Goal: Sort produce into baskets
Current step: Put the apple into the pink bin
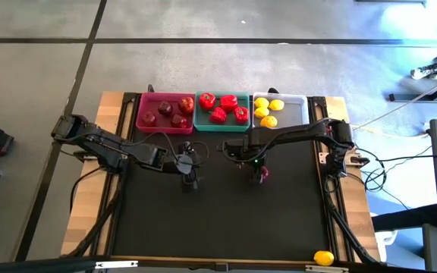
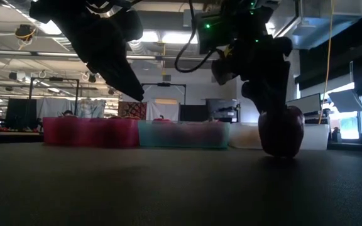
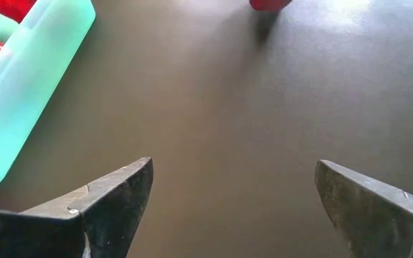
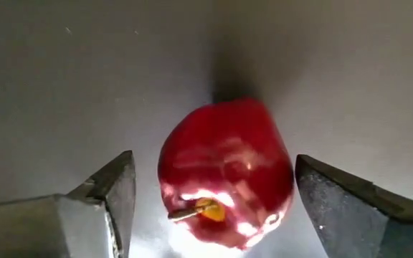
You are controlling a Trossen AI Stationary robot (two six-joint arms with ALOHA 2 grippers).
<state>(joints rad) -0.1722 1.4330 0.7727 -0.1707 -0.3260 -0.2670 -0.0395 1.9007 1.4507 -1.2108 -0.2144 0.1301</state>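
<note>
My right gripper hangs over the middle of the black table, just near of the teal basket; its fingers stand apart on either side of a dark red apple, with a gap showing between the left finger and the fruit, so nothing is gripped; the apple sits on the table, stem toward the camera on my wrist; from the low view it rests on the mat under my fingers.

My left gripper waits to the left of it, also over the mat, fingers spread wide and holding nothing; the teal basket's edge lies beside it.

Along the far edge three baskets stand side by side, touching: the pink basket on the left holds dark red apples; the teal one in the middle holds bright red peppers; the white basket on the right holds lemons; one more lemon lies alone at the near right corner of the table, well apart from the baskets and from both arms.
</note>
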